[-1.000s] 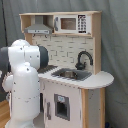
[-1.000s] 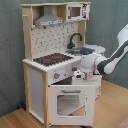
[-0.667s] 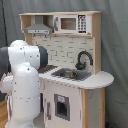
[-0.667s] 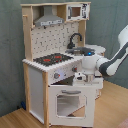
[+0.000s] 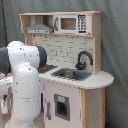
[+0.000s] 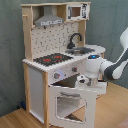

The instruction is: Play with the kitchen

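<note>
Kitchen: white and light-wood toy play kitchen (image 6: 55, 60), windowed oven door (image 6: 70, 102) hanging open.
Gripper (image 6: 83, 80): at the door's top edge — jaw state cannot tell.
Risk: pulling harder could overstrain the hinge — or shift the whole unit.

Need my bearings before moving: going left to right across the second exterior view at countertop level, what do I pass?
Hob → faucet → sink → robot arm.

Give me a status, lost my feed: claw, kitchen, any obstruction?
Claw at the oven door's top edge, grip unclear. Kitchen upright, oven door hanging partly open. Nothing seen blocking the door.
</note>
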Robot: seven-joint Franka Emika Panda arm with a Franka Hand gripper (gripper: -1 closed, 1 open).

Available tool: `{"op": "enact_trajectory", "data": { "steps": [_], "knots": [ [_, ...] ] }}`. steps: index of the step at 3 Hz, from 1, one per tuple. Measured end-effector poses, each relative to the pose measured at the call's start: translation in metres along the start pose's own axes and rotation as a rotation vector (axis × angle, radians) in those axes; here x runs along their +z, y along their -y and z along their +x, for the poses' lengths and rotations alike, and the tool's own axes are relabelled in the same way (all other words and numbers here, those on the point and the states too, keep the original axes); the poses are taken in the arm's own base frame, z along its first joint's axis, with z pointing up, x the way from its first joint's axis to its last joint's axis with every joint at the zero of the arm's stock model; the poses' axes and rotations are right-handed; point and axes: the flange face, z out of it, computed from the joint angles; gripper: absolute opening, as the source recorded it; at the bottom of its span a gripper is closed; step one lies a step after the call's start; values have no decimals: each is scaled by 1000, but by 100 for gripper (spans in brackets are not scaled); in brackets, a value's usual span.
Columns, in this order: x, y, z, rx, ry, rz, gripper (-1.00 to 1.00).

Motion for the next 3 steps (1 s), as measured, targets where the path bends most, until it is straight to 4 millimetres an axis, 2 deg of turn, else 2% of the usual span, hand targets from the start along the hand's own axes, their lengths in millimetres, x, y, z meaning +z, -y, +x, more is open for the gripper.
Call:
{"op": "enact_trajectory", "data": {
  "steps": [3],
  "knots": [
    [-3,62,29,136,-52,-3,-100]
  ]
}}
